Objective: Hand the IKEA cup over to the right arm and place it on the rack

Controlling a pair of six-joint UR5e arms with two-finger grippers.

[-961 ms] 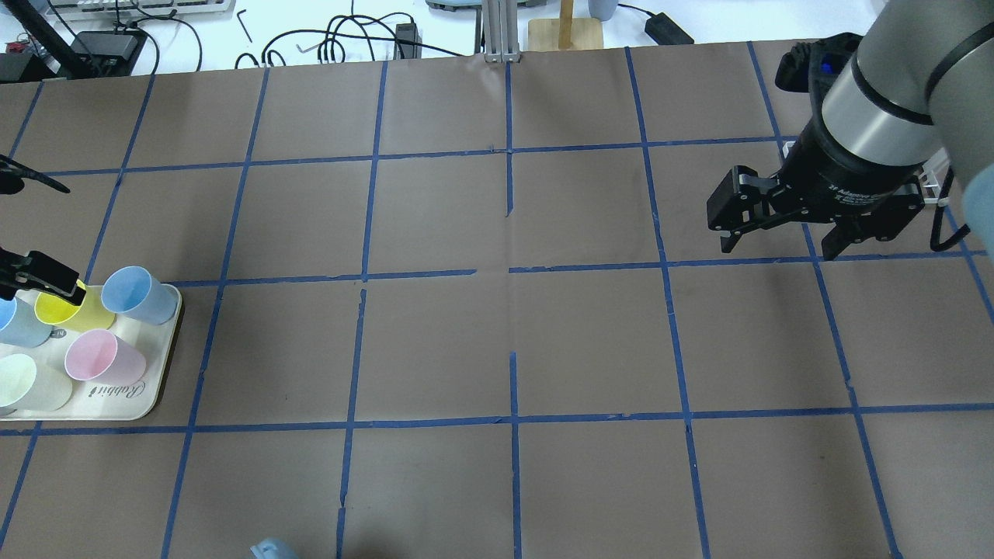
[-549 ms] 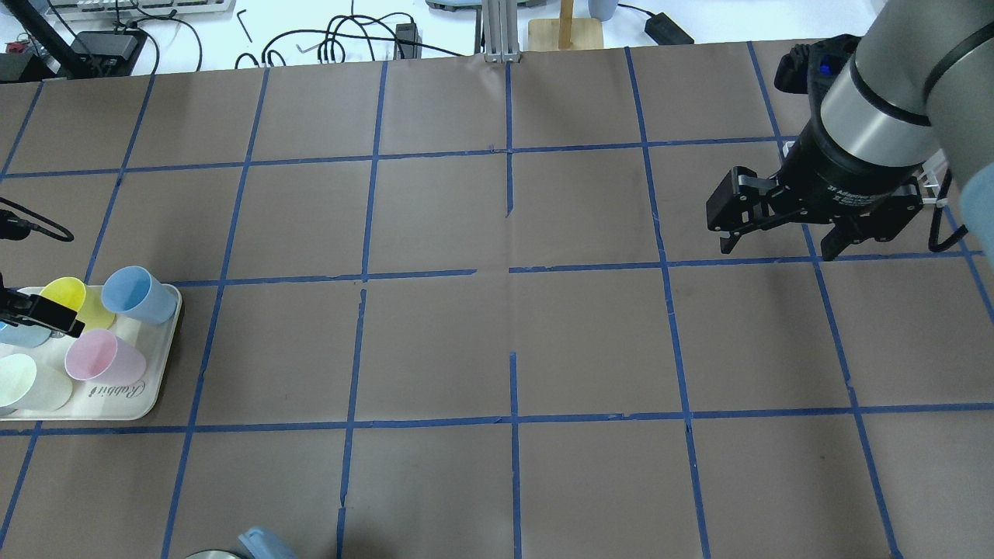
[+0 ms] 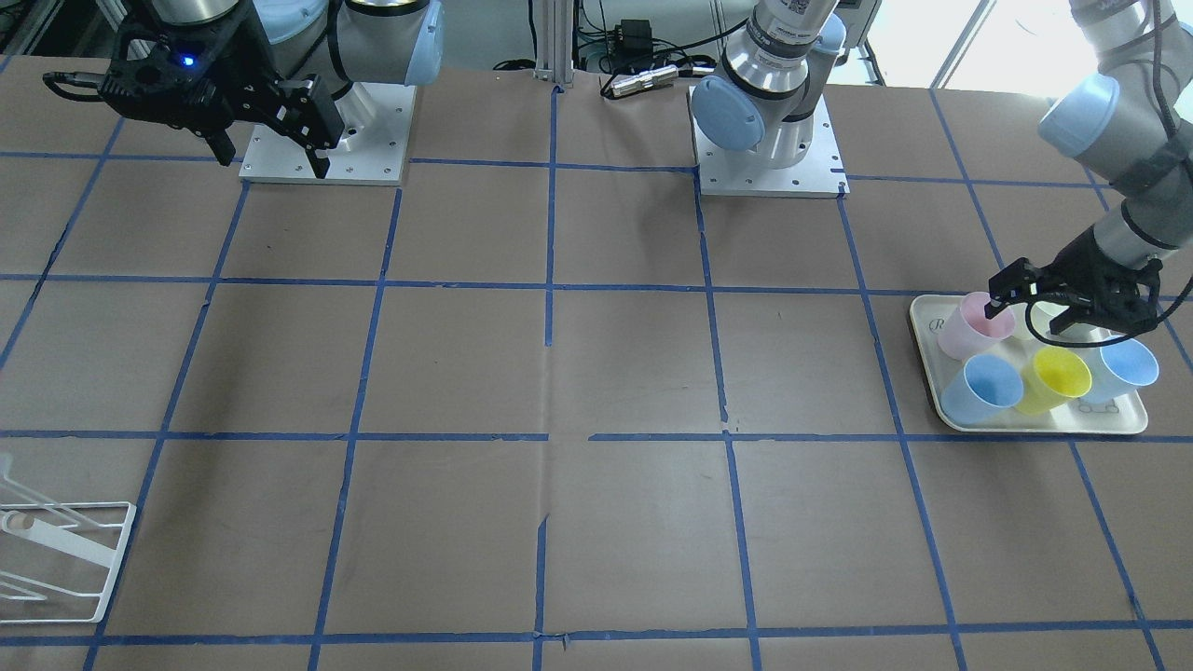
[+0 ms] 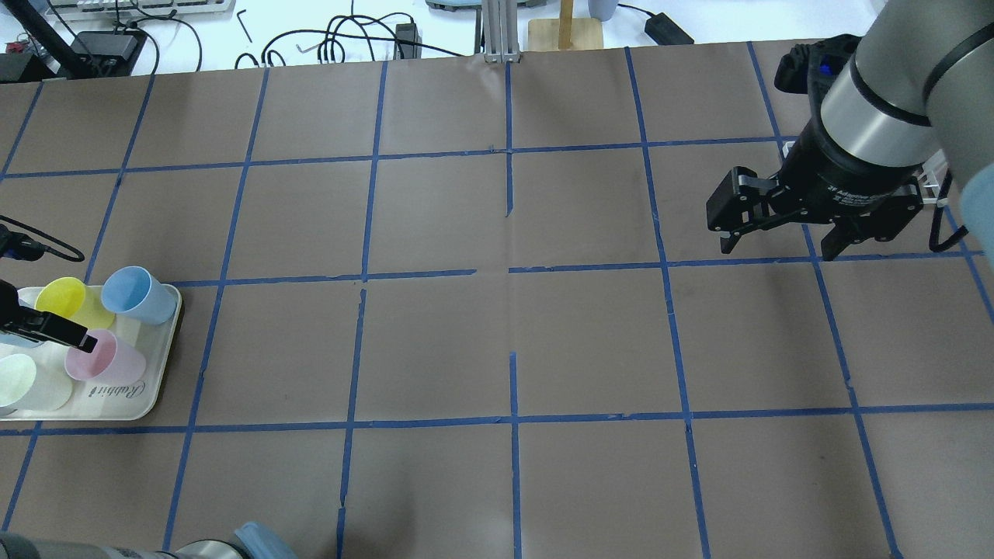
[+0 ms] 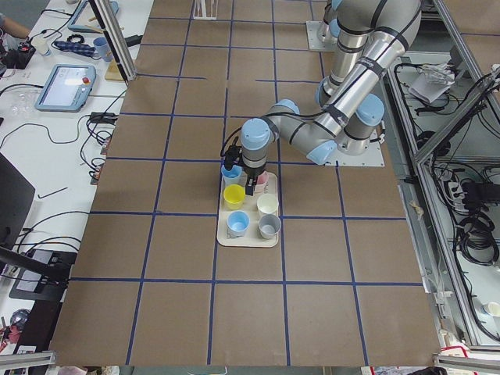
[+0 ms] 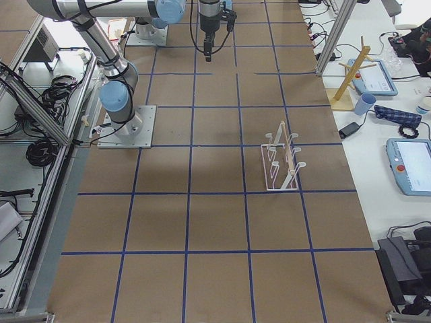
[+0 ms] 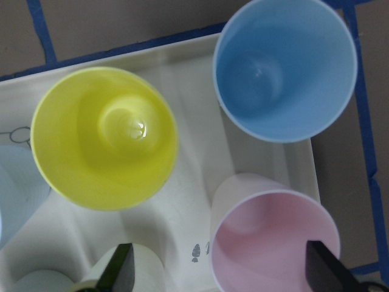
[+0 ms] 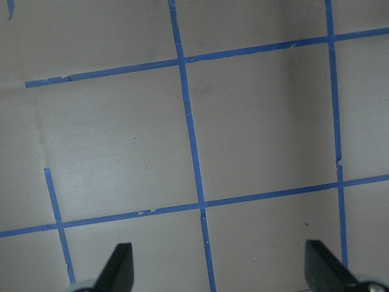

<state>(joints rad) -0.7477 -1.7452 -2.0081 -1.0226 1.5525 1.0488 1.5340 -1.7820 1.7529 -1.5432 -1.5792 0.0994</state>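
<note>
The pale pink IKEA cup (image 4: 112,363) stands upright on the cream tray (image 4: 136,400) at the table's left end. It also shows in the front view (image 3: 969,328) and the left wrist view (image 7: 273,243). My left gripper (image 3: 1025,317) is open and hovers just above the cups. One finger (image 7: 322,267) is over the pink cup's rim, the other (image 7: 118,271) by the cream cup. My right gripper (image 4: 778,248) is open and empty, high over the table's right side. The white wire rack (image 6: 281,161) stands on the right, seen also in the front view (image 3: 56,550).
On the tray around the pink cup stand a yellow cup (image 4: 66,299), a light blue cup (image 4: 136,293), a cream cup (image 4: 23,384) and another light blue cup (image 3: 1128,363). A wooden stand (image 6: 350,74) is at the table's far edge.
My left gripper has moved from over the yellow cup toward the robot's side of the tray, and is now over the pink cup. The right arm has not moved.
</note>
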